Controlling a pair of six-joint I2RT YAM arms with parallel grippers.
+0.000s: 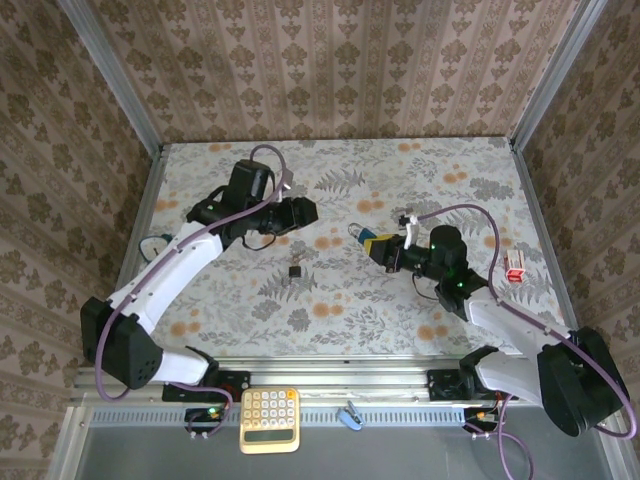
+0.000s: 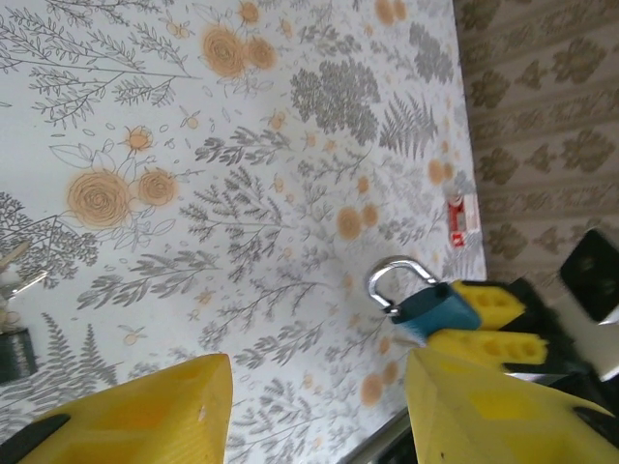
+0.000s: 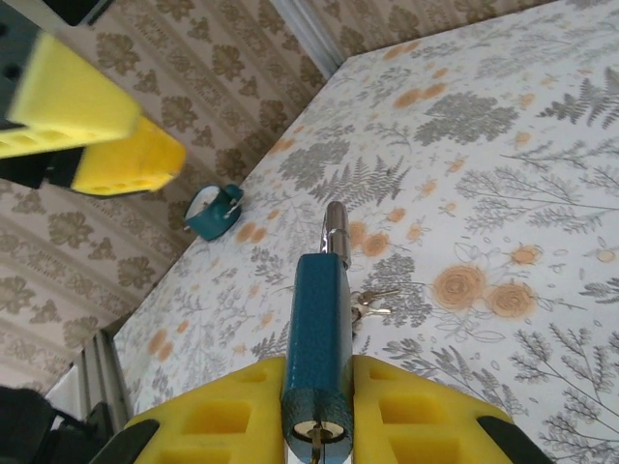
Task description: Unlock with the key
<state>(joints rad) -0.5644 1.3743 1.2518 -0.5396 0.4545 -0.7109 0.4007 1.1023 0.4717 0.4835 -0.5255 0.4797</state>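
a: where's the key?
b: the key (image 1: 295,272) lies flat on the table (image 1: 450,170), at six o'clock from the left gripper (image 1: 305,212). its claw is released, nothing in it, probably heading for the padlock.
a: and the lock?
b: the padlock (image 3: 319,319), at two o'clock from the key, is grasped by the right gripper (image 1: 383,250), shackle outward, likely braced against twisting.

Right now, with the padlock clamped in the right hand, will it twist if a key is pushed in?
The padlock looks rigid and probably heavy for its size: metal shackle, blue body. The right hand grips only its keyhole end, so it may pivot under a sideways push.
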